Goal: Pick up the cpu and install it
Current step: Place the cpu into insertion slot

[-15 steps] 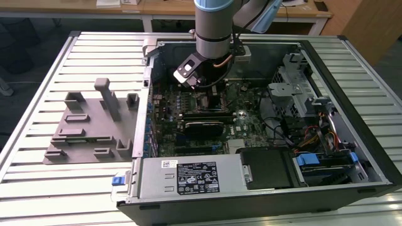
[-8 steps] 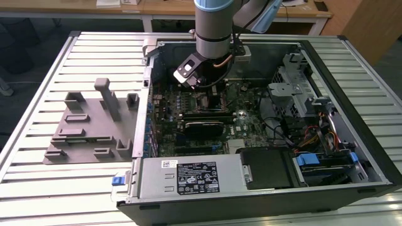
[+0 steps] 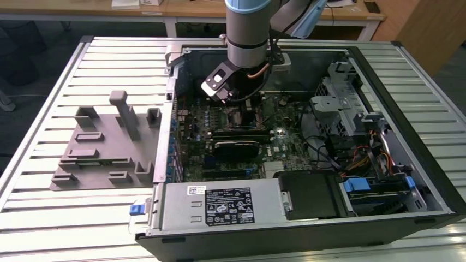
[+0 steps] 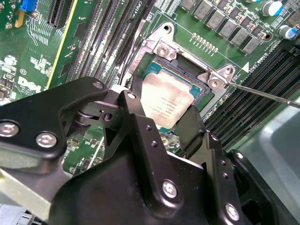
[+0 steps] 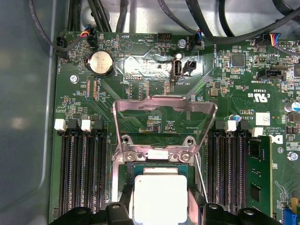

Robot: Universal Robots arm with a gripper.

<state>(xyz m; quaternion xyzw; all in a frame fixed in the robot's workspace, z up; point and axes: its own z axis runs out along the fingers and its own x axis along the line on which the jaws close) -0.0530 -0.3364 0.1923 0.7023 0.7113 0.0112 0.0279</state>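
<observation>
Gripper (image 5: 161,206) is down inside the open case (image 3: 407,109), over the motherboard (image 5: 140,70), as the exterior view confirms. Both wrist views show its two black fingers (image 5: 124,202) closed on opposite edges of the cpu (image 5: 161,194), so it is judged to be holding the chip, not standing spread around it.

Position of cpu: directly between the fingertips, silver top facing up toward the wrist, flat and level with the board. It sits within the outline of the socket (image 5: 121,161), its edges running square to the socket frame. Whether it is fully seated or a little above the contacts cannot be told.

Axis: the chip is close to square, so no long axis is noted. The fingers are closed across the sides that face the memory slots (image 5: 79,173) on either hand.

Load plate (image 5: 164,101) stands raised and hinged back, clear of the chip. The thin lever (image 4: 267,93) lies released, off to one side of the socket.
</observation>
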